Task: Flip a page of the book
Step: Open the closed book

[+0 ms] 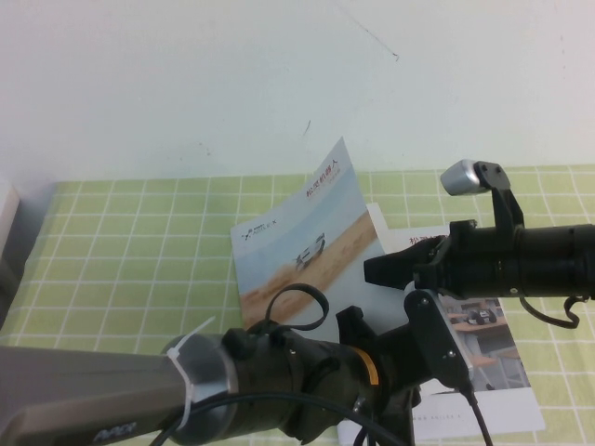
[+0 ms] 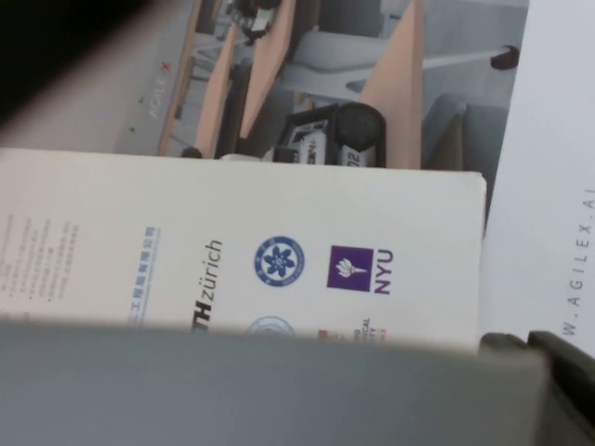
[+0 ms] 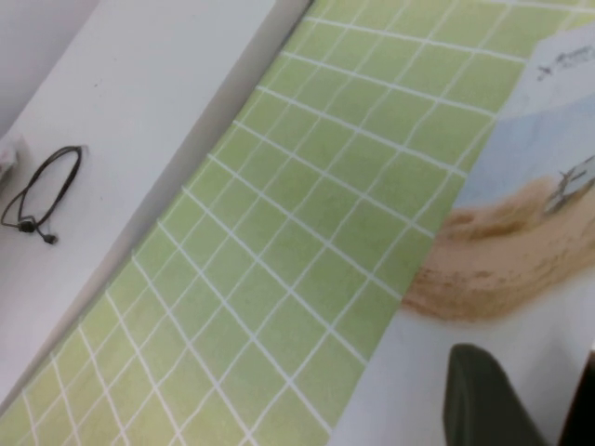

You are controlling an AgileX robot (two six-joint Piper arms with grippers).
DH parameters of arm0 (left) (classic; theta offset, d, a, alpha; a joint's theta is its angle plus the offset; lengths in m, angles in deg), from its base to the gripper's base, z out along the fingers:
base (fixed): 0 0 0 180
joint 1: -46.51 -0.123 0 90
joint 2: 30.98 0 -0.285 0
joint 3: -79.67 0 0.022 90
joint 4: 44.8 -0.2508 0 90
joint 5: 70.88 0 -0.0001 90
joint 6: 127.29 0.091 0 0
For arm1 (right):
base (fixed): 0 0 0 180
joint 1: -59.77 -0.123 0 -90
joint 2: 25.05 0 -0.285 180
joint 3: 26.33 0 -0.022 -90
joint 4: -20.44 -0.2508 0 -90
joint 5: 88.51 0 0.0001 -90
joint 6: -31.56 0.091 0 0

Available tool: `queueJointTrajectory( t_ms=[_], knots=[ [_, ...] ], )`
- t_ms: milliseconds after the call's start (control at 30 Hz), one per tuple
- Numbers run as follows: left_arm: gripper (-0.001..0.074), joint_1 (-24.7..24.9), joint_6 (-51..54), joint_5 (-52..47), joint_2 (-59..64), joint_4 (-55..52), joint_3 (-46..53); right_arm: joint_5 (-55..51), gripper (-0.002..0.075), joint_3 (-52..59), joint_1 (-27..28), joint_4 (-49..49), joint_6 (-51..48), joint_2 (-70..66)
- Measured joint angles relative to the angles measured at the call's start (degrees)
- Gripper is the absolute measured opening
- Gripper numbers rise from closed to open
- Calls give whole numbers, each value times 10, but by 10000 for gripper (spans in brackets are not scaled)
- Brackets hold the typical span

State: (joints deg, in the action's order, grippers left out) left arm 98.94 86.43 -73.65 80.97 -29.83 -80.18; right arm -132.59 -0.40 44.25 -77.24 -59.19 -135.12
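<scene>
While the right claw [image 1: 383, 268] reaches in from the right and stays partly open beside the page [image 1: 299, 234], that leaf stands up off the book [image 1: 380, 226], tilted and slightly curled, its top corner pointing at the back wall. It's a thin glossy sheet: a white vehicle on tan sand under pale sky, with red Chinese characters near the top. In the right wrist view one dark finger [image 3: 485, 401] lies against its white bottom margin. The book lies flat on the green checked mat [image 1: 139, 243], roughly in the middle, and the left wrist view shows its white inner page [image 2: 279, 223] printed with small university logos. The left claw [image 1: 404, 395] hovers low over the book's near side at the front of the worktop [image 1: 186, 74], and I cannot tell whether it is open or closed. To the left of the lifted page the mat is bare right out to its edge, with a strip of white worktop beyond where a black cord [image 3: 45, 193] lies in a loop. To the right it's tight: a second booklet [image 1: 488, 372] with a grey photo cover lies touching the book and tucked under its edge. Count: two booklets, two arms, one raised leaf.
</scene>
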Motion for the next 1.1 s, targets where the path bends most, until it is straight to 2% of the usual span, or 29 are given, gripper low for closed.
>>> queueJointTrajectory(
  t_ms=[467, 733, 867, 967, 1100],
  knots=[
    [-4, -1, -10, -16, -10, -2, 0, -51, 166, -43, 0, 7, -8, -3],
    [-4, -1, -39, -29, -28, -87, 0, -49, 166, -44, 0, 7, -8, -3],
    [-4, -1, -117, -44, -48, -200, 0, -47, 166, -44, 0, 7, -8, -3],
    [-4, -1, -231, -73, -59, -341, 0, -47, 166, -44, 0, 8, -8, -3],
    [-4, -1, -489, -179, -61, -659, -5, -46, 166, -44, 0, 8, -8, -3]
  ],
)
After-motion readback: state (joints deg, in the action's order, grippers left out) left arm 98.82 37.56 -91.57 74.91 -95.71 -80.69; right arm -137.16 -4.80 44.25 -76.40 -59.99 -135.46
